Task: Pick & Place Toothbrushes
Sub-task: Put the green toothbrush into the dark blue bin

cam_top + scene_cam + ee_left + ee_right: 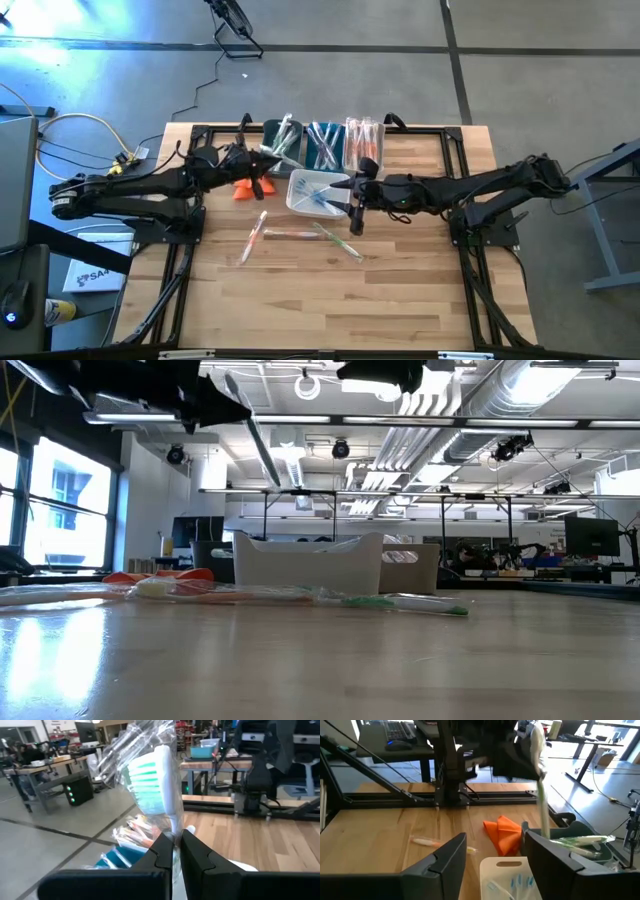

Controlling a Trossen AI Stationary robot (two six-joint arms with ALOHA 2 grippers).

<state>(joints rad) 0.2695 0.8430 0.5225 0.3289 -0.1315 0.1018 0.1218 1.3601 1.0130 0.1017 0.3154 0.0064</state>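
Note:
My left gripper (175,854) is shut on a wrapped toothbrush with green and white bristles (152,785), held in the air by the dark green bin (585,845), which holds green toothbrushes. In the low view this toothbrush (262,450) slants down from the gripper. My right gripper (495,857) stands open and holds nothing, above the white bin (315,192), which has blue toothbrushes in it. Three wrapped toothbrushes (295,234) lie flat on the table nearer the front. My left gripper pinches the wrapped toothbrush between its two fingers at the neck just under the brush head (172,827), wrapper and all. The fingers point about level and lie across the brush. The toothbrush is lifted clear of table and bins, steeply tilted, its handle (542,810) hanging below the fingers.
Behind the white bin, at the far edge, stand a blue bin (322,145) and an orange-pink bin (362,140) of toothbrushes beside the green one. An orange folded cloth (250,188) lies left of the white bin. Bare wood (400,290) spreads toward the near edge.

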